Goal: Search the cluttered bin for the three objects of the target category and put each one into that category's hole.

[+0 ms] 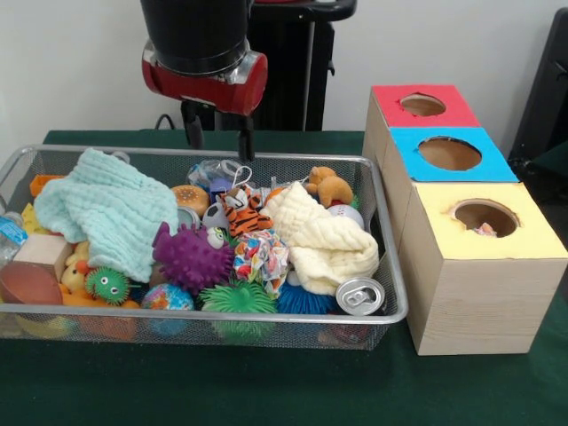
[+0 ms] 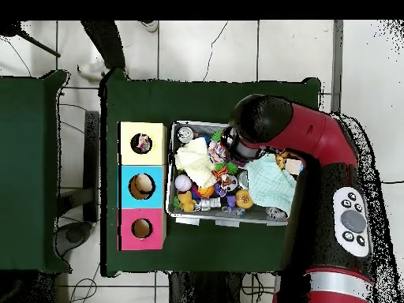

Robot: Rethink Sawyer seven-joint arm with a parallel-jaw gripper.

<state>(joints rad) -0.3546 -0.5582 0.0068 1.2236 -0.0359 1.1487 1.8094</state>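
A wire mesh bin holds a heap of toys: a mint cloth, a cream cloth, a purple spiky ball, a tiger plush, a small teddy bear, a burger toy and a drink can. My gripper hangs open over the bin, with nothing between its fingers. To the right of the bin stand three hole boxes, topped red, blue and yellow. In the overhead view the arm hides the gripper.
A wooden block, a small green spiky ball, a large green one and a blue one lie along the bin's front. Small items show inside the yellow box's hole. Green cloth covers the table.
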